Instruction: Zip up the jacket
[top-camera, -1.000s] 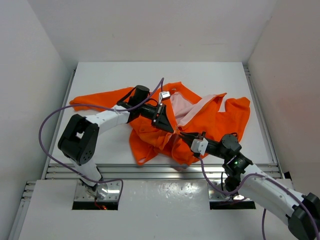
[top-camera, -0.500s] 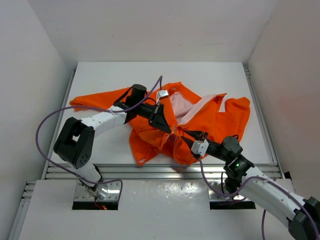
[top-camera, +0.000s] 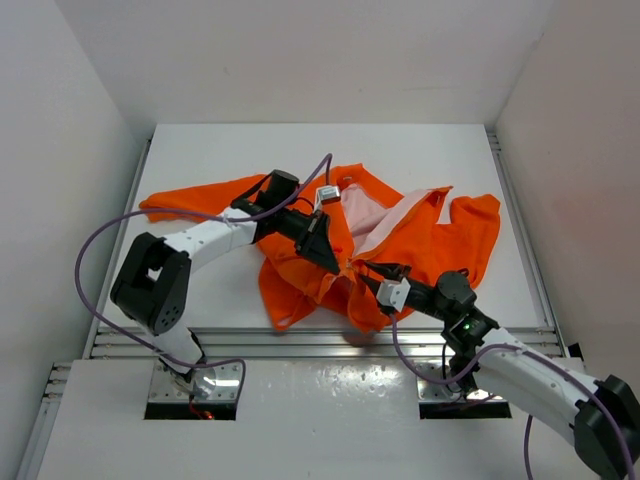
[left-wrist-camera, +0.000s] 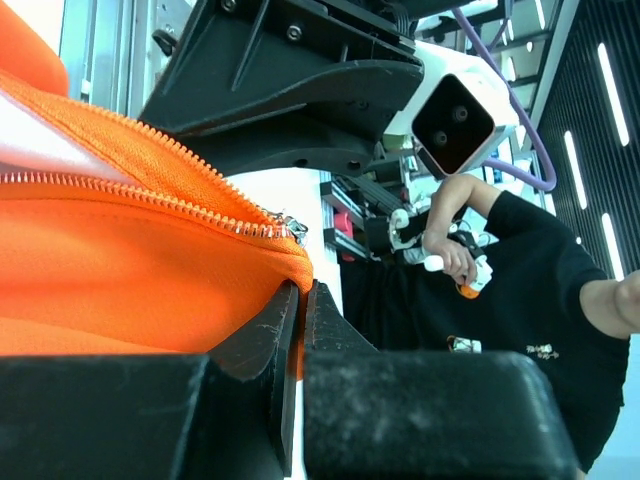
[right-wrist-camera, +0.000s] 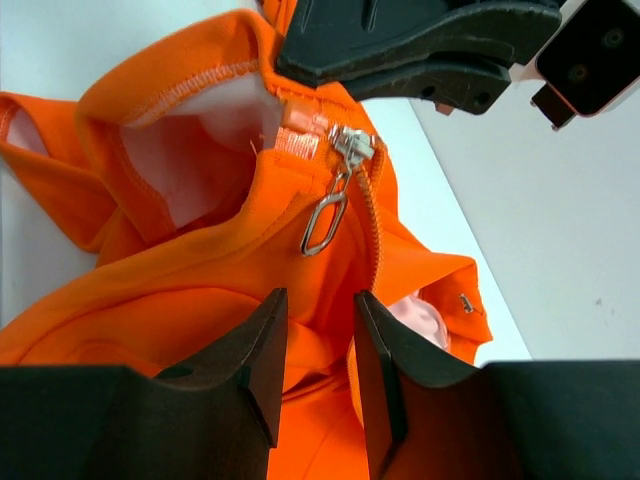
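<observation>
Two tools meet over the jacket, which lies rumpled across the middle of the surface, its bunched lower front reaching toward the near edge and one sleeve trailing toward the left edge.

The step in hand looks to be taking the pull tab so the slider can be run up the zipper teeth. To do it well, I'd say the right tool should come forward a touch and close squarely on the metal tab alone, not on the cloth under it. Then it should draw along the line of the teeth, not sideways, so the slider doesn't jam. The other side must hold the bottom end firm and taut against that pull. Loose lining near the track could be caught, so a slow start seems wise.

The left tool is clenched tight on the orange hem right at the foot of the zipper, fabric pinched between its jaws. The right tool stands partly open with nothing between its jaws. The tab dangles just beyond its tips, untouched as far as I can see.
</observation>
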